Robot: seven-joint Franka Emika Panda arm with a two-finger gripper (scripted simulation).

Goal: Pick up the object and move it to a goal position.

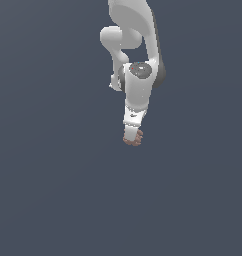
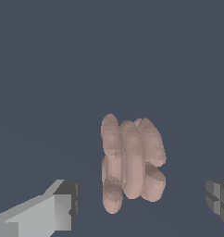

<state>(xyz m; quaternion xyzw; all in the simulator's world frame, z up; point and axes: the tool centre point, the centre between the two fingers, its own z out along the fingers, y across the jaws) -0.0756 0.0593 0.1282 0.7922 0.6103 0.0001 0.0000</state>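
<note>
The object (image 2: 131,163) — lumpy, ridges running lengthwise — sits between the hand's (image 2: 144,203) spread, untouching fingers.

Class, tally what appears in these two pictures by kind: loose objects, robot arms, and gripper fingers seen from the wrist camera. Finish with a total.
Reddish-brown lumpy object: 1
White robot arm: 1
Gripper fingers in the wrist view: 2, one on each side of the object, apart from it
Total: 4
</note>
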